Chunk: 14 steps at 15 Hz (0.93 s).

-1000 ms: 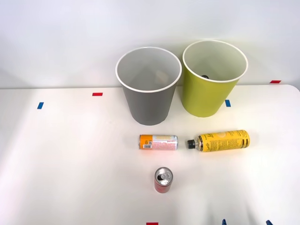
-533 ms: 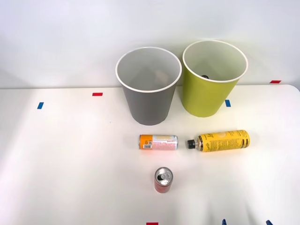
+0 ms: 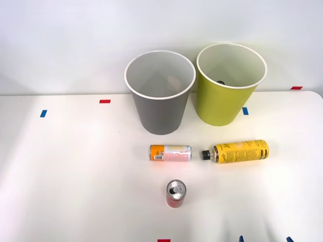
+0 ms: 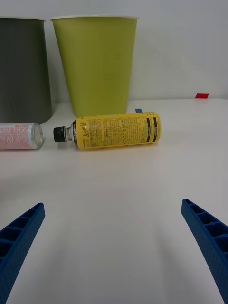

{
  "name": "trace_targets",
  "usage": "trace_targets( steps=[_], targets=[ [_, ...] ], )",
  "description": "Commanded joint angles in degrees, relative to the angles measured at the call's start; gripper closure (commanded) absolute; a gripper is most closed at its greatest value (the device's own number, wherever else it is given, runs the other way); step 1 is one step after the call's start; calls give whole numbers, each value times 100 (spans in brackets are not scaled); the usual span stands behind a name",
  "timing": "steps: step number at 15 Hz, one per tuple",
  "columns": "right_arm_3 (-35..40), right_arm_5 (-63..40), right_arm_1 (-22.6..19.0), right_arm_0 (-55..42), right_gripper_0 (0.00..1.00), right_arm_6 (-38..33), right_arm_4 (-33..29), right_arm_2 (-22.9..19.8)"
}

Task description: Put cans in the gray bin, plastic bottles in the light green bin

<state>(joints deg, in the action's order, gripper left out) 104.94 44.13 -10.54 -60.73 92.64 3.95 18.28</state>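
Wrist view showed the right gripper [image 4: 114, 247] spread wide, low over the table [image 4: 114, 190], facing the yellow bottle [image 4: 116, 130] lying before the light green bin [image 4: 95, 61]; probably light, smooth, roll-prone, best pinched mid-body.

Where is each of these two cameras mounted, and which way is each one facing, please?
Front view: above the arms, looking forward and down at the white table; it sees the gray bin, light green bin, both cans and the yellow bottle; the right claw shows as two blue tips at the near edge.
Right wrist view: low over the table, facing the bins; the open claw's blue fingers frame the bottle.
Shared: both bins, the yellow bottle, the orange can.
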Motion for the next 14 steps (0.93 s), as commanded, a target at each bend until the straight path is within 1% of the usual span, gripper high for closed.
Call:
trace_targets(
  steps=[1, 14],
  targets=[
    [0, -1, 0, 0, 0, 0, 0, 0],
    [0, -1, 0, 0, 0, 0, 0, 0]
  ],
)
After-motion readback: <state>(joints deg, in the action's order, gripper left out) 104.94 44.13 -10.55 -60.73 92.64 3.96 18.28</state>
